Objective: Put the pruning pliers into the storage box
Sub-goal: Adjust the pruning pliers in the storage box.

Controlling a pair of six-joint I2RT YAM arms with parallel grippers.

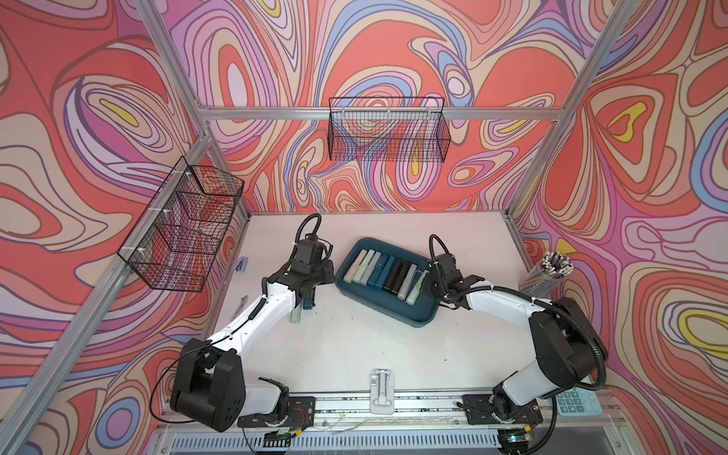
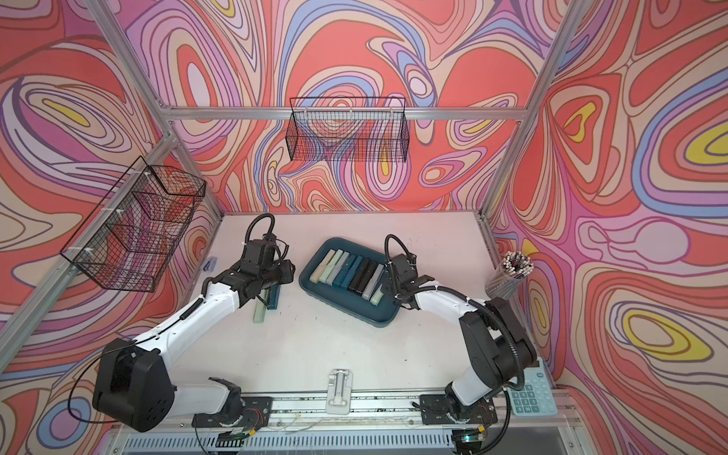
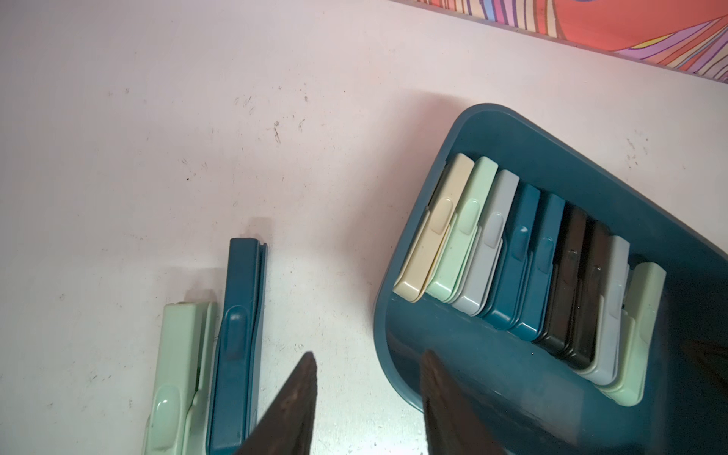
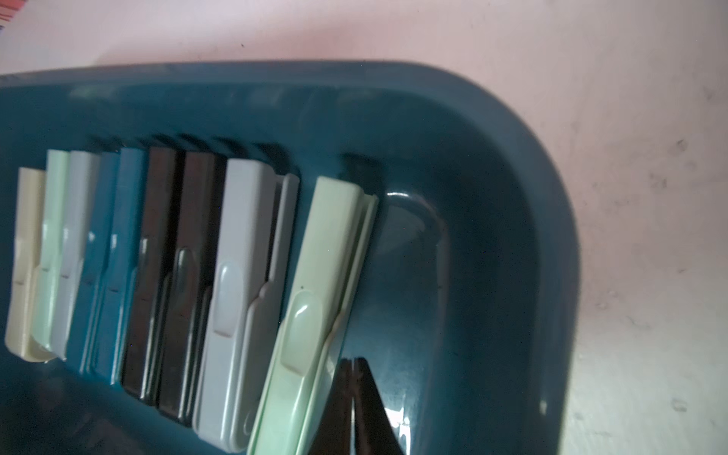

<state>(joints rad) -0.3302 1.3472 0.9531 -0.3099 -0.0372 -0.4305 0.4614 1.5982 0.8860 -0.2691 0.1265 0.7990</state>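
Note:
The storage box (image 1: 395, 316) (image 2: 356, 312) is a dark teal tray lying right of centre on the white table. Inside it, several pruning pliers (image 1: 382, 272) (image 3: 512, 260) lie side by side. The pale green one (image 4: 315, 295) at the row's end leans on its grey neighbour. My right gripper (image 4: 353, 359) (image 1: 423, 284) is shut and empty, inside the box right beside that green tool. Two pliers, pale green (image 3: 177, 374) (image 1: 296, 315) and dark teal (image 3: 238, 335) (image 1: 308, 305), lie on the table left of the box. My left gripper (image 3: 369, 354) (image 1: 312, 296) hangs open over bare table between them and the box rim (image 3: 384, 315).
Black wire baskets hang on the left wall (image 1: 185, 228) and back wall (image 1: 388, 130). A small blue gadget (image 1: 241, 264) and a thin grey tool (image 1: 240, 305) lie near the left edge. A cup of pencils (image 1: 549, 272), a calculator (image 1: 577, 400) and a grey clamp (image 1: 381, 390) stand along the right and front.

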